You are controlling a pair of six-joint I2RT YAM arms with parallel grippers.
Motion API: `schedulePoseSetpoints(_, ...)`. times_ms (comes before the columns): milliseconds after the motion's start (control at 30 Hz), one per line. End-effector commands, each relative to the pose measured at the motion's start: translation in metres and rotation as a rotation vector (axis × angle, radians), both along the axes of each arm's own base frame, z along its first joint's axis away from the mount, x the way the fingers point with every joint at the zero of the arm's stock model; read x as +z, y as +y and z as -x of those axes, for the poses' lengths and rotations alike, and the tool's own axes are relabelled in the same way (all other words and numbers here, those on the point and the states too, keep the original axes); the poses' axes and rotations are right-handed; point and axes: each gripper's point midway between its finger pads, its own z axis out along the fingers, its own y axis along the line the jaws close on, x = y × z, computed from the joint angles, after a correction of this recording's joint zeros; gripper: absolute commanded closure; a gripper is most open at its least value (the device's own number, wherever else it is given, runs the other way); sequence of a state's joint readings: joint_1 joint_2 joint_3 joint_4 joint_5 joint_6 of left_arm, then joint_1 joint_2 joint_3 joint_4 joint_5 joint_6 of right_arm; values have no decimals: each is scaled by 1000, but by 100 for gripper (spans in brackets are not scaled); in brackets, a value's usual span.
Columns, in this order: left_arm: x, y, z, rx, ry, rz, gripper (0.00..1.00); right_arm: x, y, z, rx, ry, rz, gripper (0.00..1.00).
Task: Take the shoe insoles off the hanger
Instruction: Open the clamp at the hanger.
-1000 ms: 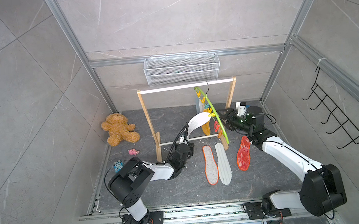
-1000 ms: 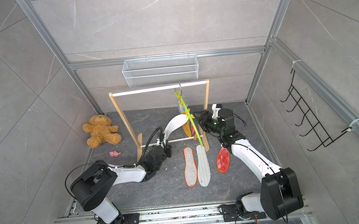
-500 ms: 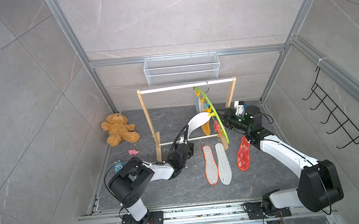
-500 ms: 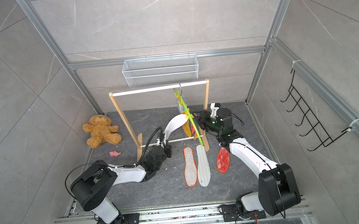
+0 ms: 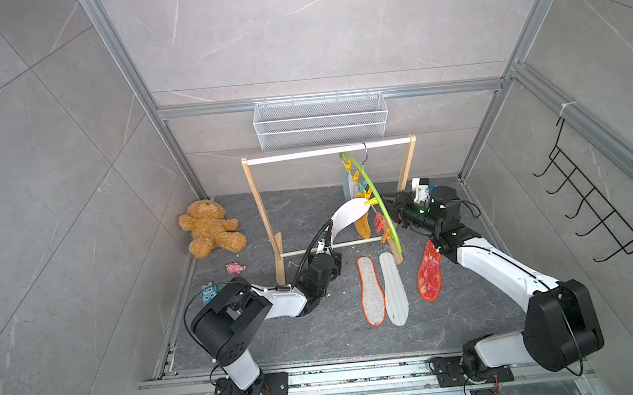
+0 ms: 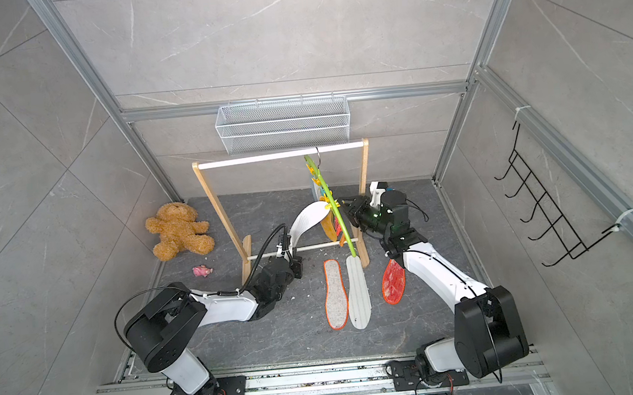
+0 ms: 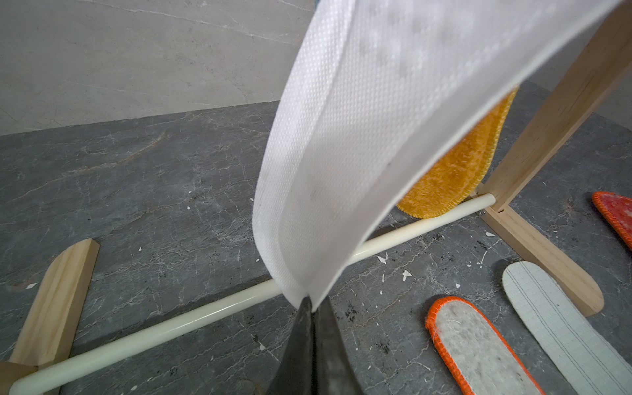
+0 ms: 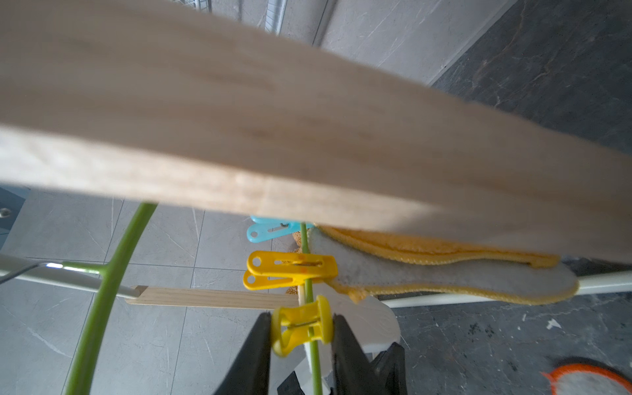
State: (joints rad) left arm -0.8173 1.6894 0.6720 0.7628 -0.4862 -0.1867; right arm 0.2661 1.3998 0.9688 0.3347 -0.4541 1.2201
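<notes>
The left gripper [image 7: 312, 307] is closed flat on the lower end of the white insole [image 7: 359, 136], with no gap visible between the fingers. From the fingertips the insole rises in a bowed arc, away from the gripper, to the hanger [image 5: 380, 204]. The hanger is a lime-green curved bar suspended by its hook from the white rail of the wooden rack [image 5: 256, 196]. Directly beneath the left fingertips runs the rack's lower cream rod [image 7: 205, 314]. Beyond the rod, behind the white insole, an orange-yellow insole [image 7: 455, 171] hangs from the hanger. The right gripper [image 8: 301, 342] stands at the hanger at clip height. Its jaws are narrow, with one finger on each side of a yellow clip [image 8: 307, 321], and both appear to touch it. The upper end of the white insole [image 8: 369, 321] lies just behind this clip. Further out from the right fingertips, along the same thin green stem, sit a second yellow clip [image 8: 290, 270] and a blue clip [image 8: 270, 229]. On the floor, between the two grippers and below the right one, three insoles lie flat. These are a grey insole with an orange rim [image 5: 371, 291], touching or just beside a pale striped insole [image 5: 393, 289], and a red mesh insole [image 5: 429, 272] under the right forearm.
</notes>
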Motion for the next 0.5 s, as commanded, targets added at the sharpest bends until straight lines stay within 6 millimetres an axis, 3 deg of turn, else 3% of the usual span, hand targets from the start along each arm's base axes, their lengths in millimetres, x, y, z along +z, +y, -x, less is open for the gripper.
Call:
schedulePoseSetpoints(0, 24, -1, -1, -3, -46, 64, 100, 20, 7, -2, 23, -51, -21, 72)
schedulePoseSetpoints(467, 19, 17, 6, 47, -42, 56, 100, 19, 9, 4, 42, -52, -10, 76)
